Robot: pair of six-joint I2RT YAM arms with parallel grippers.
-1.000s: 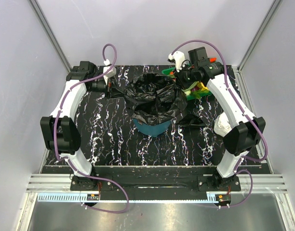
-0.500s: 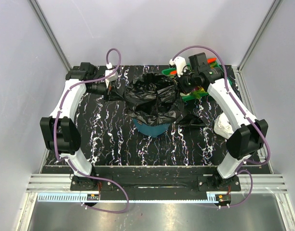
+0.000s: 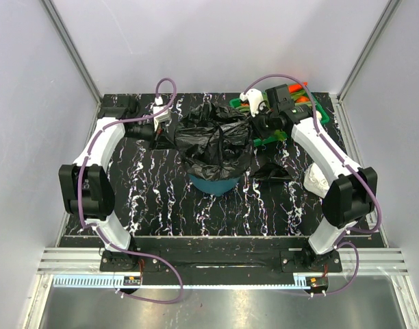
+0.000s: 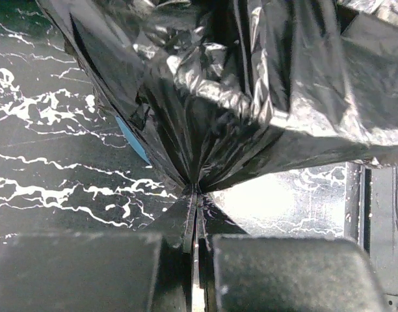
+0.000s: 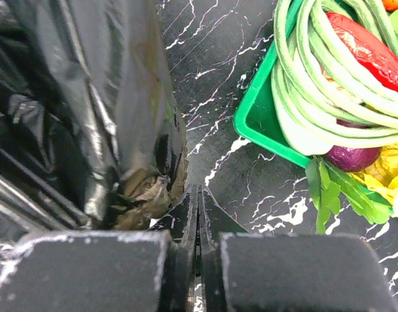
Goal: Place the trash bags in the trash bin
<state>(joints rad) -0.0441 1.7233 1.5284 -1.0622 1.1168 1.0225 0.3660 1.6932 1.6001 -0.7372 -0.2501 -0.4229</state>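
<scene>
Top external view: the trash bag [image 3: 216, 137] drapes over the bin [image 3: 213, 184], toward the middle of the far edge. Its gathered film is clamped by the left gripper [image 4: 196, 195], and the right gripper [image 5: 198, 195] is shut beside the opposite hem. Pulling could tear the thin film, slip it free, or tip the bin

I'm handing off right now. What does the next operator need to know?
Left gripper: shut on the bag, left side.
Right gripper: shut at the bag's right edge.
The bag hangs from the left gripper over the bin, draped on its rim and not pushed in.
Second bag lies loose to the right of the bin.
Left to do: both bags into the bin.
</scene>
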